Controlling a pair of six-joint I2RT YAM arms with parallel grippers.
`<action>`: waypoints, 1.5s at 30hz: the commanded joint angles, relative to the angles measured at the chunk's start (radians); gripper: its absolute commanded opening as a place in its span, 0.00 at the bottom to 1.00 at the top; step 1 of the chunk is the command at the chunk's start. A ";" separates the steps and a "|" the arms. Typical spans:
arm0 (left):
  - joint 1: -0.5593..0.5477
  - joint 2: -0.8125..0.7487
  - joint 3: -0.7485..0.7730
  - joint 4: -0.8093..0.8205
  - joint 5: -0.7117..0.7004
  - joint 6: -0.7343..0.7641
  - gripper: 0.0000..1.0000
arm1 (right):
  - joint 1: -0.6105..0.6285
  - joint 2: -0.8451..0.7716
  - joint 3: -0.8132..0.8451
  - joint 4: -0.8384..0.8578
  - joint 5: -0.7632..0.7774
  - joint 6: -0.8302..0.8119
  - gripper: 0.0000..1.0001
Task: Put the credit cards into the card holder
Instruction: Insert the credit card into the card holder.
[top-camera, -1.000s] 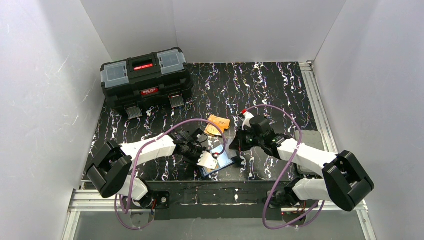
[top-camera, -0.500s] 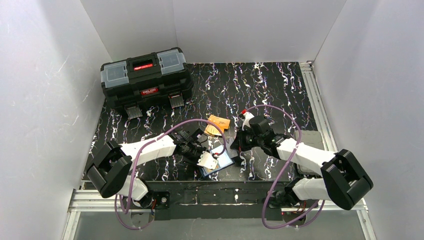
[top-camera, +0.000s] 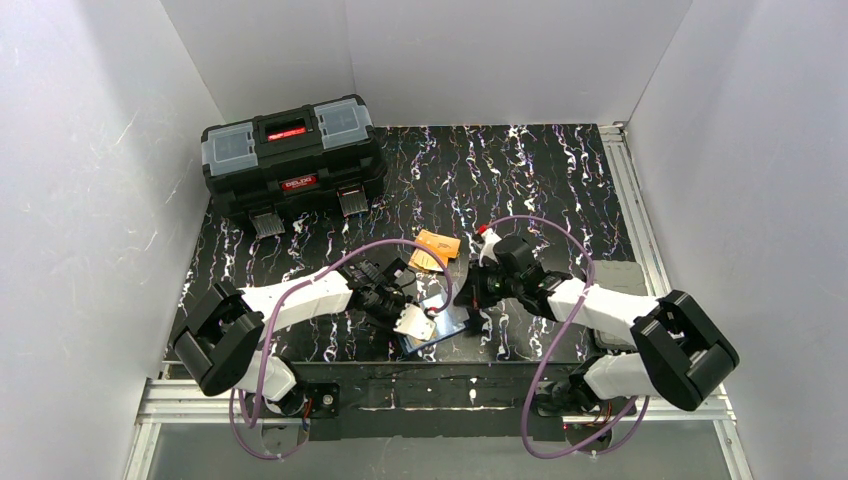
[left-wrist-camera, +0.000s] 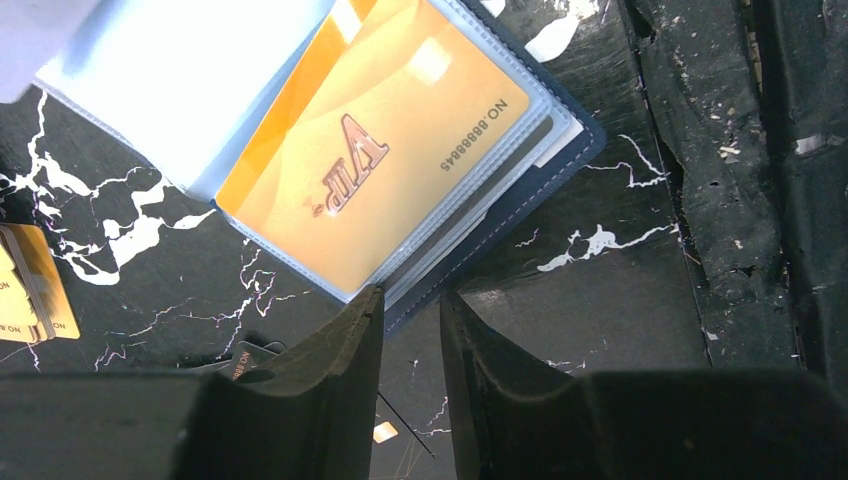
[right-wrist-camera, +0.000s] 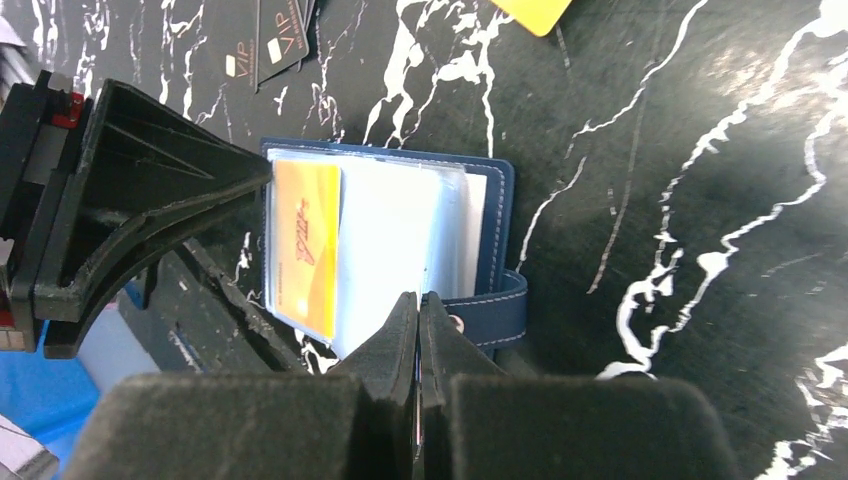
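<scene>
Card holder (right-wrist-camera: 497, 230) open, one card pocketed

Holder lies spread on the counter (top-camera: 520, 180) near its front edge, between both arms. One orange card (left-wrist-camera: 370, 170) sits in a clear pocket. More credit cards (top-camera: 435, 250) lie loose just beyond. Left claw (left-wrist-camera: 410, 300) narrowly parted at the holder's edge, nothing between its jaws. Right claw (right-wrist-camera: 419, 305) closed, empty, tip over the pockets. Early stage, by the look of it.

Left fingers (left-wrist-camera: 330, 372) slightly apart; right fingers (right-wrist-camera: 392, 345) pressed together.

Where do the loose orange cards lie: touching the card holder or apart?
Apart. Left wrist view shows table between the orange cards and the card holder.
</scene>
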 joint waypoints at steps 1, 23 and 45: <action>-0.007 -0.020 0.009 -0.028 0.017 0.014 0.26 | 0.012 0.025 -0.013 0.097 -0.066 0.050 0.01; -0.012 -0.028 0.001 -0.036 0.009 0.033 0.25 | 0.011 0.114 0.078 0.209 -0.245 0.115 0.01; -0.013 -0.036 0.000 -0.043 0.006 0.041 0.24 | -0.044 0.031 0.102 0.014 -0.082 0.000 0.01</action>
